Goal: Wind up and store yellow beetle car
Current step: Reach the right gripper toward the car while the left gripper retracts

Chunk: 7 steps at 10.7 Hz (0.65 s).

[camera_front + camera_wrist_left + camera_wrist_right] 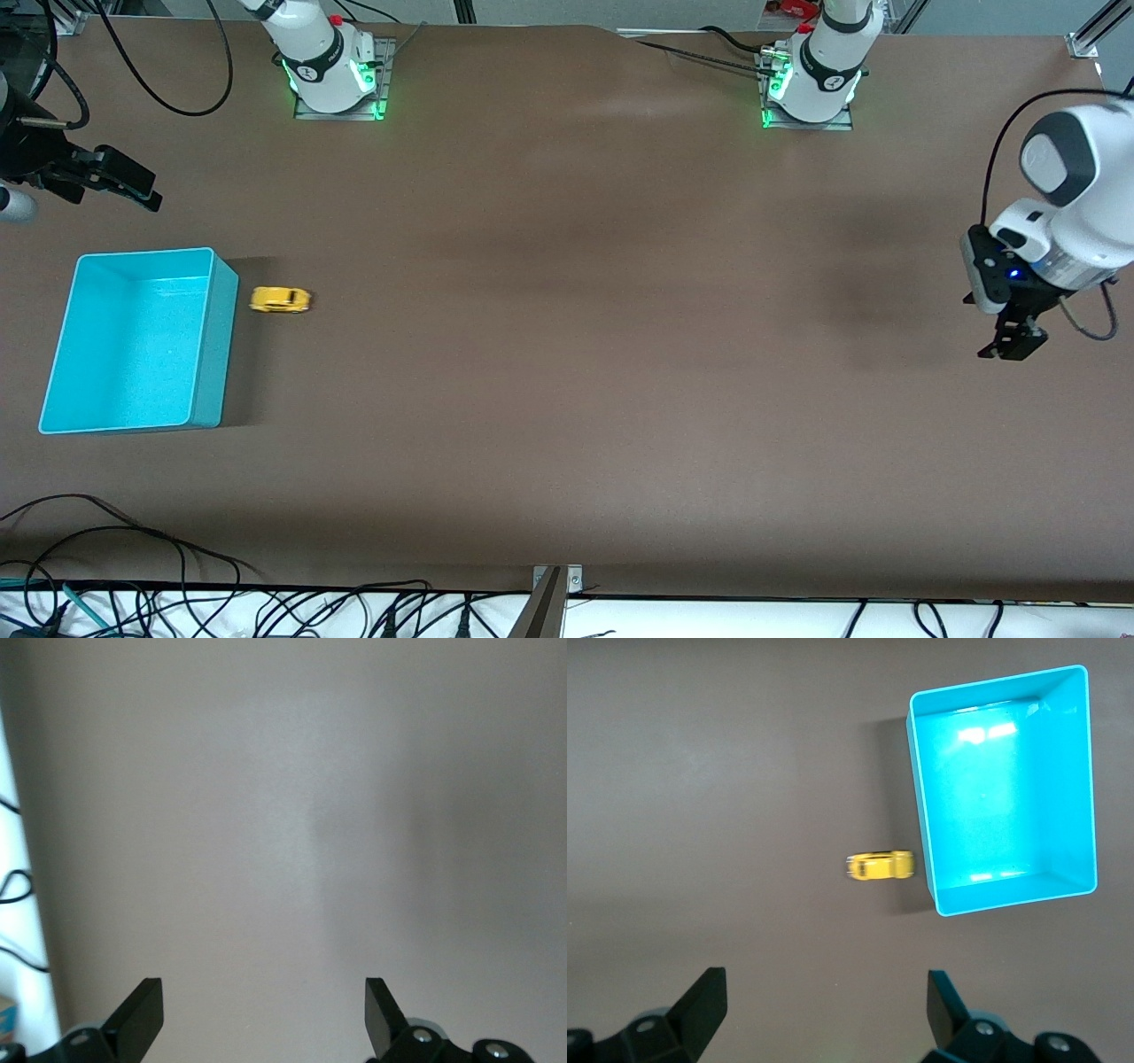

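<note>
The yellow beetle car sits on the brown table, just beside the turquoise bin on the side toward the table's middle. High above the table at its own end, my right gripper hangs open and empty over bare surface, apart from the car and the bin. My left gripper is moving open and empty over the left arm's end of the table, with only bare tabletop under it.
The bin is empty. Both arm bases stand along the edge farthest from the front camera. Loose cables lie along the nearest table edge. A wide stretch of bare tabletop lies between the car and the left gripper.
</note>
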Each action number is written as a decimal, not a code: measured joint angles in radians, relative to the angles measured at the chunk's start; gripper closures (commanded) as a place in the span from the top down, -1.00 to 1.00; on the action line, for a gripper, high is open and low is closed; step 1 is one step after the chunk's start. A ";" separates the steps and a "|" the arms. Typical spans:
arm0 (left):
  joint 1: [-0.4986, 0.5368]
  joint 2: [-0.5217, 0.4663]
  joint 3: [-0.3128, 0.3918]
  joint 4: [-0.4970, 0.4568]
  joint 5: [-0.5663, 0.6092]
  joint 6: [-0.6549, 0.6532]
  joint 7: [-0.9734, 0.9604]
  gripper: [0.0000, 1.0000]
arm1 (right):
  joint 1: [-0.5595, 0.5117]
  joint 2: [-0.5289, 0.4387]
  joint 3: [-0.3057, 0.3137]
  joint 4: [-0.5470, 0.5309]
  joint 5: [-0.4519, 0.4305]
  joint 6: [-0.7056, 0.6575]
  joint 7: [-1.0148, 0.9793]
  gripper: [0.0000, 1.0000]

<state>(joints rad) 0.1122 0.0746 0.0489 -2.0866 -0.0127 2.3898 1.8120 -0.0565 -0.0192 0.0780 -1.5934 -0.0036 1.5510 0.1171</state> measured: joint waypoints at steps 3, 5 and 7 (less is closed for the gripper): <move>-0.007 -0.061 0.002 0.016 -0.007 -0.062 -0.065 1.00 | 0.000 0.000 0.000 0.000 0.000 0.000 0.000 1.00; -0.010 -0.069 0.004 0.077 -0.009 -0.170 -0.195 1.00 | 0.000 0.003 0.000 0.000 0.000 0.010 0.000 1.00; -0.018 -0.073 0.004 0.162 -0.010 -0.311 -0.366 1.00 | -0.002 0.021 -0.002 -0.001 0.000 0.018 0.007 1.00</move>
<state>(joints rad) 0.0940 0.0014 0.0534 -1.9250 -0.0222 2.0786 1.4456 -0.0581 0.0021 0.0761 -1.5943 -0.0038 1.5691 0.1241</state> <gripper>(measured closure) 0.000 0.000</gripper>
